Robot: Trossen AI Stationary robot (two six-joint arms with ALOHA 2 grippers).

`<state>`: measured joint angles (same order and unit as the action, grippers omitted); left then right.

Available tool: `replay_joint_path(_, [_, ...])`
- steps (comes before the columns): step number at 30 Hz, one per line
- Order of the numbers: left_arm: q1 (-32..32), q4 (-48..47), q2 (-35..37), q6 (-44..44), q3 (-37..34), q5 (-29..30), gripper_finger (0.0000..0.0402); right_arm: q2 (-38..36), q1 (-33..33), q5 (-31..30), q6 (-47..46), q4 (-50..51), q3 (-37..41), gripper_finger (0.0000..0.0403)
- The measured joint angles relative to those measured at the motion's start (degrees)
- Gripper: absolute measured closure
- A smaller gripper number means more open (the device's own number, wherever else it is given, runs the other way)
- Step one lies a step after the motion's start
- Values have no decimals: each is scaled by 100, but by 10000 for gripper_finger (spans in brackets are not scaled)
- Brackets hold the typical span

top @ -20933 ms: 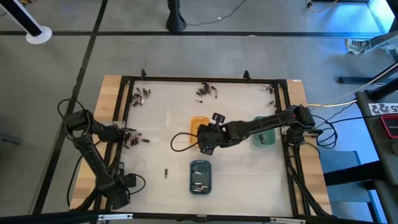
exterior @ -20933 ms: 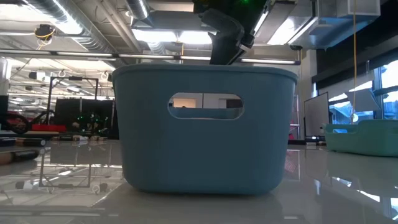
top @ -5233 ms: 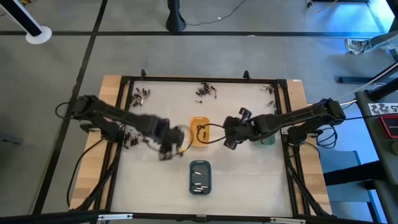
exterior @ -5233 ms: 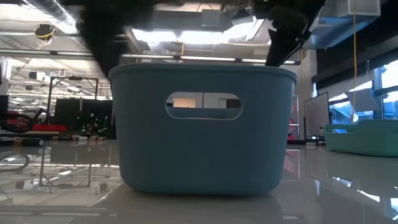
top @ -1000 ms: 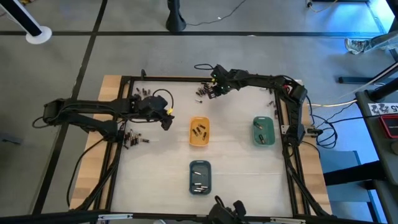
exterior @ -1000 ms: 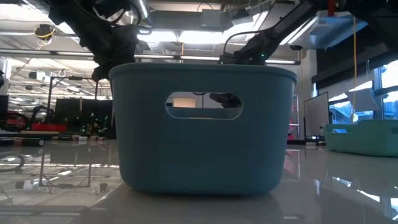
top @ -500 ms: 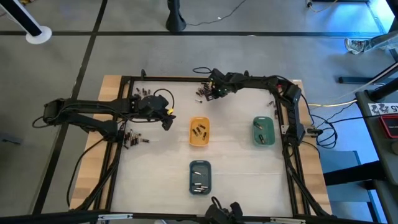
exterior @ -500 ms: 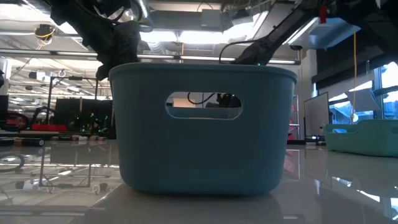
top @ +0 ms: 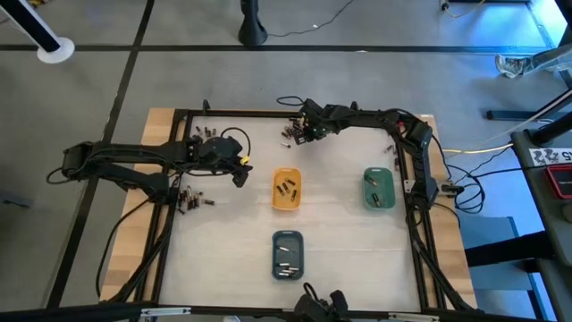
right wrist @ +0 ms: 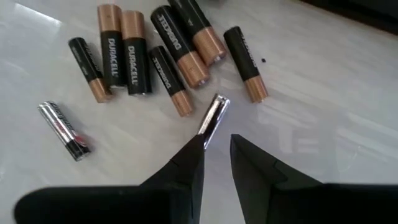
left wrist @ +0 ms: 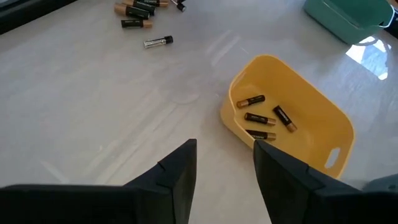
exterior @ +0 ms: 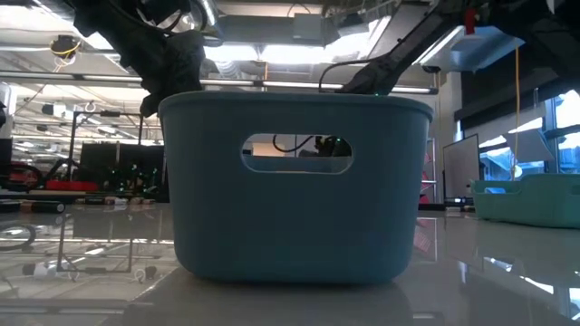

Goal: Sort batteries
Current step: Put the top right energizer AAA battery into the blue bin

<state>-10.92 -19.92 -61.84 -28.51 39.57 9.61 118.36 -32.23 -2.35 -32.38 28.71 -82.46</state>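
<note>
Batteries [right wrist: 155, 53] lie clustered at the counter's [top: 349, 250] far edge, directly ahead of my right hand [right wrist: 214, 163], fingers slightly parted, empty. My left hand [left wrist: 224, 165], also open and empty, hovers beside the orange tray [left wrist: 311, 112] holding four cells [left wrist: 264, 119].

place: lab/workshop | evidence: exposed ceiling ducts [exterior: 54, 41], equipment racks [exterior: 100, 163], concrete floor [top: 179, 76]

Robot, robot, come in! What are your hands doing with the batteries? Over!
Right gripper open, low over the far battery pile, nothing held. Left gripper open, empty, beside the yellow tray. Nothing in the way.
</note>
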Motion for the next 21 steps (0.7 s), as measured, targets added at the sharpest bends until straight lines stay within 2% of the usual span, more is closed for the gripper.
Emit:
replay_joint_path(3, [0, -1, 0, 0, 0, 0, 254, -67, 0, 40, 112, 1, 0, 318])
replay_joint_path(6, [0, -2, 0, 37, 0, 0, 254, -115, -9, 199, 118, 17, 0, 298])
replay_joint_path(14, [0, 8, 0, 39, 2, 2, 254, -152, -208, 791, 132, 257, 0, 181])
replay_joint_path(17, [0, 35, 0, 42, 2, 3, 254, -152, -206, 786, -19, 205, 0, 145])
replay_joint_path(21, [0, 162, 0, 42, 3, 7, 254, -152, -94, 376, -203, 87, 0, 129])
